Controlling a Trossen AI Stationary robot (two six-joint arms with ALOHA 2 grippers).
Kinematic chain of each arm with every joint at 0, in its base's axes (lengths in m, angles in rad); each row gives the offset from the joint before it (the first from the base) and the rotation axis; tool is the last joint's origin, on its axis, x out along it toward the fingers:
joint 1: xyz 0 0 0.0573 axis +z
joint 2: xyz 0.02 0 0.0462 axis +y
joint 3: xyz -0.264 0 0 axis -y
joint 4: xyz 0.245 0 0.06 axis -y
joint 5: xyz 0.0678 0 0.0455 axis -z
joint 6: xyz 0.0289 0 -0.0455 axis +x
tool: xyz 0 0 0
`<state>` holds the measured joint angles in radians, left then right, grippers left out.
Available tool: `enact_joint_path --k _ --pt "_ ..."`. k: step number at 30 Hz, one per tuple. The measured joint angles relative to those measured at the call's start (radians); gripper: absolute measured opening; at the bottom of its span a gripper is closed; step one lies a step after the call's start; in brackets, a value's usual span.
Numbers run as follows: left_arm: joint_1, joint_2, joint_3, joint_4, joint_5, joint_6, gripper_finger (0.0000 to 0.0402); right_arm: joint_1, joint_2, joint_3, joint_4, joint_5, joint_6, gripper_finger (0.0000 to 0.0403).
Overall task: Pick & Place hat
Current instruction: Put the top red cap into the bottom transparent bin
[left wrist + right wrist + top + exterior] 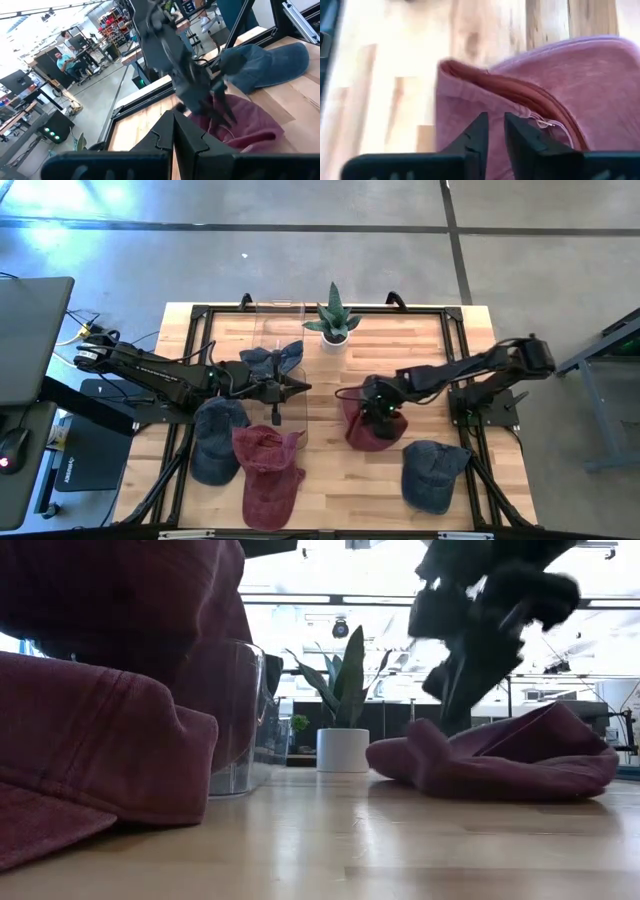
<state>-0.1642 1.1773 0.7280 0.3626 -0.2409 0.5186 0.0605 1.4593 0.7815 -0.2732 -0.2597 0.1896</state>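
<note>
- The right claw (378, 412) is down on the maroon hat (372, 428) at the right-centre of the wooden bench (420, 370).
- In the right wrist view its two dark fingers (479, 131) stand nearly together with a narrow gap, right at the hat's edge seam (520, 102); whether cloth is pinched between them cannot be told.
- That maroon hat lies crumpled on the bench directly under the right claw, seen in the low view as a low mound (500, 760) below the dark arm.
- A blue hat (434, 472) lies near the right claw, toward the bench's front edge.
- The left claw (290, 388) is closed and holds nothing, pointing across the bench at the right claw.
- Beside the left claw lies another blue hat (272, 360); a clear container (282, 330) is close by.
- Further hats, one blue (216, 442) and one maroon (268, 470), lie near the left claw toward the front edge.
- A potted plant (334, 322) stands at the far edge, between the two claws.
</note>
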Motion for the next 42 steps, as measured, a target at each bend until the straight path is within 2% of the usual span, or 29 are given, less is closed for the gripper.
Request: enact_joint_path --k 6,10,14,17,22,25,27,30,35,37,42 --pt "0.000 0.000 0.000 0.001 0.000 -0.026 0.0000 0.095 -0.054 0.001 -0.068 0.117 0.108 0.0123" --pt "0.000 0.010 0.003 0.005 -0.010 -0.045 0.0000 0.242 -0.045 0.001 -0.091 0.258 0.147 0.0132" --pt "0.000 0.053 0.042 -0.021 -0.006 -0.074 0.0000 0.397 -0.045 0.001 -0.093 0.385 0.082 0.0131" --pt "0.000 0.098 0.093 -0.052 0.036 -0.082 0.0000 0.478 -0.043 0.000 -0.097 0.402 0.077 0.0145" --pt "0.000 0.212 0.178 -0.114 0.093 -0.082 0.0000 0.541 -0.040 -0.051 -0.118 0.458 0.059 0.0205" --pt "0.000 0.273 0.228 -0.156 0.143 -0.083 0.0000 0.567 -0.039 -0.094 -0.157 0.558 -0.039 0.0233" --pt "0.000 0.323 0.273 -0.155 0.199 -0.093 0.0000 0.576 -0.039 -0.125 -0.154 0.605 -0.114 0.0235" --pt "0.000 0.397 0.335 -0.165 0.259 -0.135 0.0000 0.576 -0.039 -0.169 -0.114 0.611 -0.243 0.0215" --pt "-0.002 0.503 0.445 -0.212 0.326 -0.147 0.0000 0.569 -0.039 -0.221 -0.049 0.658 -0.360 0.0139" --pt "-0.013 0.528 0.488 -0.274 0.300 -0.123 0.0000 0.563 -0.039 -0.228 -0.031 0.673 -0.363 0.0102" --pt "-0.068 0.543 0.585 -0.419 0.111 -0.077 0.0000 0.554 -0.039 -0.229 0.083 0.672 -0.347 0.0014"
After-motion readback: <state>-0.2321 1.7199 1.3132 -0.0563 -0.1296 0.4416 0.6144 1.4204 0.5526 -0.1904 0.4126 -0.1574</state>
